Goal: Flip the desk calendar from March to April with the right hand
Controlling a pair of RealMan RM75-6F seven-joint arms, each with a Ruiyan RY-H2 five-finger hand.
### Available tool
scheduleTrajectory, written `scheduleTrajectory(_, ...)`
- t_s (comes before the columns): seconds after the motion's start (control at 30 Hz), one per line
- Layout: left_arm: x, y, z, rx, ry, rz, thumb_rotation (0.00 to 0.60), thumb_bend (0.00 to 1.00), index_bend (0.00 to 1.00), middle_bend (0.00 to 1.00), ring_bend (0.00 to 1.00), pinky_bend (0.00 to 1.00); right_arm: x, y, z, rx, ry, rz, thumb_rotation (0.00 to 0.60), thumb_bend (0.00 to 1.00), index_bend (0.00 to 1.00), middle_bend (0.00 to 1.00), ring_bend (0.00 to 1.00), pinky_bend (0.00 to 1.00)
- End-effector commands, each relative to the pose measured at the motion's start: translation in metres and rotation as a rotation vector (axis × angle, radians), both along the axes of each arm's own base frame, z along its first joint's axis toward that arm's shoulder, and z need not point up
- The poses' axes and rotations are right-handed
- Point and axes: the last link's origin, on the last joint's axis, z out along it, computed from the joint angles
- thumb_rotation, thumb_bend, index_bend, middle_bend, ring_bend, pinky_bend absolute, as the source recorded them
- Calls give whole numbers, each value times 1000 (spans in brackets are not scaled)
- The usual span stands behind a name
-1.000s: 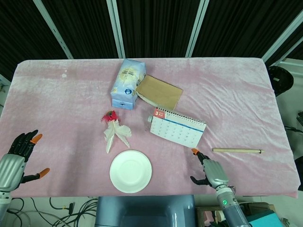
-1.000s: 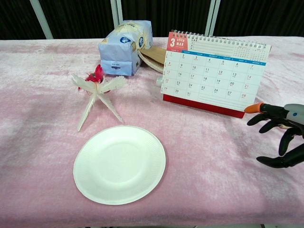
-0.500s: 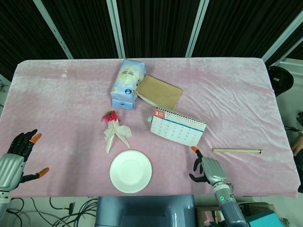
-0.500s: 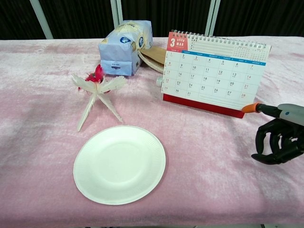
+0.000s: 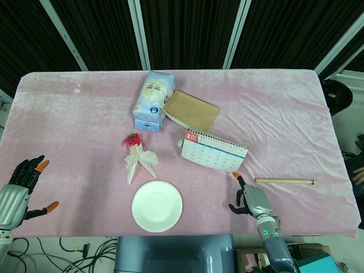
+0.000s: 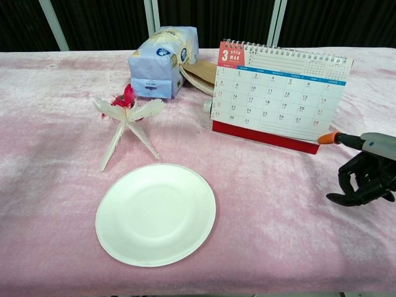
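Observation:
The desk calendar (image 5: 213, 154) (image 6: 278, 93) stands right of the table's centre, its March page facing me, with a spiral binding on top and a red base. My right hand (image 5: 253, 200) (image 6: 365, 170) hovers just in front of the calendar's lower right corner. One orange-tipped finger (image 6: 335, 137) stretches out, its tip at that corner, while the other fingers are curled in on nothing. My left hand (image 5: 17, 190) shows only in the head view, at the table's front left edge, with its fingers spread and nothing in it.
A white paper plate (image 5: 157, 206) (image 6: 156, 213) lies near the front edge. Behind it lies a feather toy (image 5: 138, 158) (image 6: 125, 117). A blue packet (image 5: 151, 100) (image 6: 162, 60) and a brown notebook (image 5: 192, 110) sit behind the calendar. A wooden stick (image 5: 284, 181) lies to the right.
The right hand's spread fingers have curled in, leaving one finger stretched out. The hand has shifted slightly forward, its fingertip staying at the calendar's corner. The left hand has not moved.

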Motion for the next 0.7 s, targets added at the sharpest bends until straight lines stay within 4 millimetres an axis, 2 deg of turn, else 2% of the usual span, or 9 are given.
scheduleTrajectory(0.03, 0, 0, 0, 0, 0, 0, 600, 0, 0, 0, 0, 0, 0, -2, 0, -4, 1, -4, 600, 240, 61, 666, 748, 794)
scheduleTrajectory(0.7, 1, 0, 0, 2, -1, -4, 600, 0, 0, 0, 0, 0, -1, -7, -2, -9, -6, -29, 600, 242, 60, 666, 748, 794)
